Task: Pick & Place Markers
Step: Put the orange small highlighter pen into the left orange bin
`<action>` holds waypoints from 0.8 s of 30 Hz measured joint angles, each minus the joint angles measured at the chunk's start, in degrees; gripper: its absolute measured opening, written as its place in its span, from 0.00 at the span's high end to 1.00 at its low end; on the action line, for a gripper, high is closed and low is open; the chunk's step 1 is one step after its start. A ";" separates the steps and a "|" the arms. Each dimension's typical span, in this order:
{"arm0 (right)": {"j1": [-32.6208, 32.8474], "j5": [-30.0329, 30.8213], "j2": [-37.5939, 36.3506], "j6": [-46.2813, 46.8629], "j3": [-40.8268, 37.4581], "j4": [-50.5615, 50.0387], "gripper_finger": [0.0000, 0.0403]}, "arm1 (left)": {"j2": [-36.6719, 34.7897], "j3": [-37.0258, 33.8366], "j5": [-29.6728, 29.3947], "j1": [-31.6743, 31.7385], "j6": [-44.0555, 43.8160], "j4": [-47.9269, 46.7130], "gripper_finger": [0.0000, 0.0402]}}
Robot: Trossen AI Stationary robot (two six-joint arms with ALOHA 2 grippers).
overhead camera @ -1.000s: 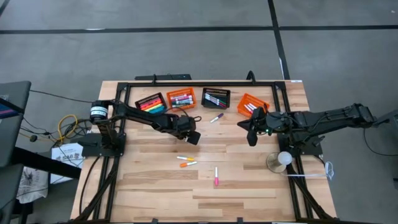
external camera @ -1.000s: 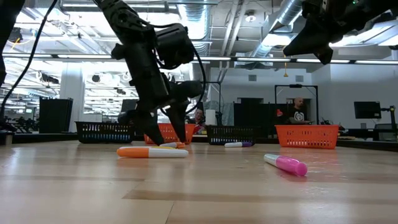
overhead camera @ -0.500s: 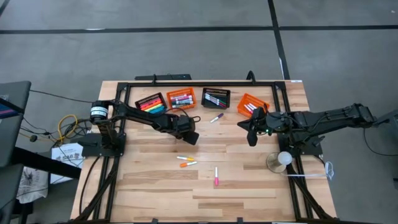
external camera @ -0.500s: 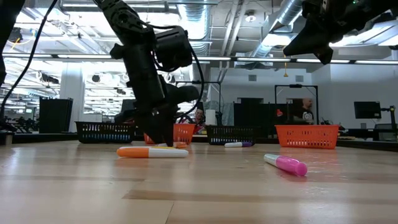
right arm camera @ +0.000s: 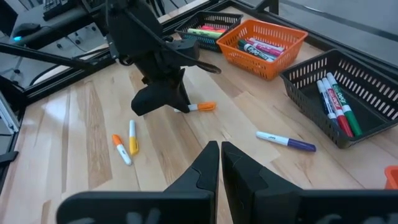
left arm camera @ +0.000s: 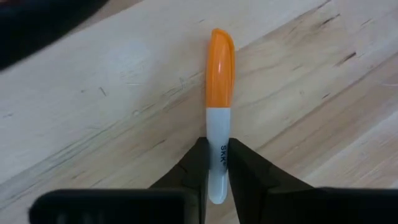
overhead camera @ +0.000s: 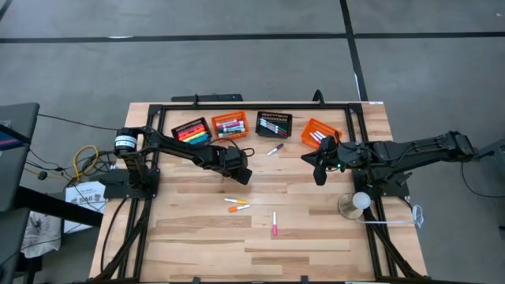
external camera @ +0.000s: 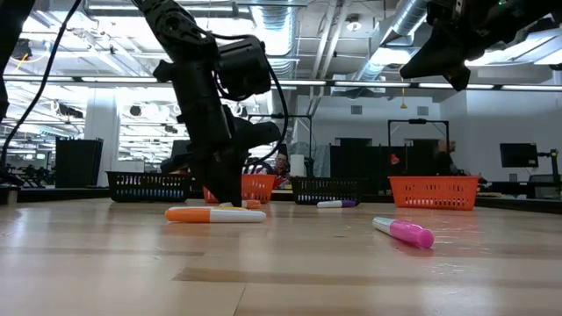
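Lying flat on the worktop (overhead camera: pixel 197 237) near the baskets, an orange-capped marker (left arm camera: pixel 219 106) is clamped at its white barrel by the left tool (left arm camera: pixel 214 171), long axis pointing forward from the fingers.

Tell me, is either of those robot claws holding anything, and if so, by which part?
Yes: the left gripper pinches an orange-capped marker lying on the table, by its white barrel end. The right gripper is shut, holding nothing.

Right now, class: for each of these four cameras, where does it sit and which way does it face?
High: overhead, facing down; both arms.
Low: table height, facing across; left gripper beside the orange-capped marker.
Left wrist: on the left arm, fingers clamping an orange-capped marker's white barrel.
Right wrist: on the right arm, shut fingers, facing the left arm.
The wrist views share that marker.
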 joint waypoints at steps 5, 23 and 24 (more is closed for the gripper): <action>0.00 -0.04 0.00 0.00 0.00 0.00 0.98 | -1.75 -0.34 -1.38 -0.02 -0.08 -0.27 0.90; -1.54 -6.33 2.13 4.53 -0.08 1.83 0.98 | -7.87 -0.70 -2.42 0.04 -0.28 3.77 0.86; -2.07 -7.09 2.92 4.91 -0.04 2.76 0.98 | -8.47 -0.68 -2.41 0.04 -0.27 4.91 0.86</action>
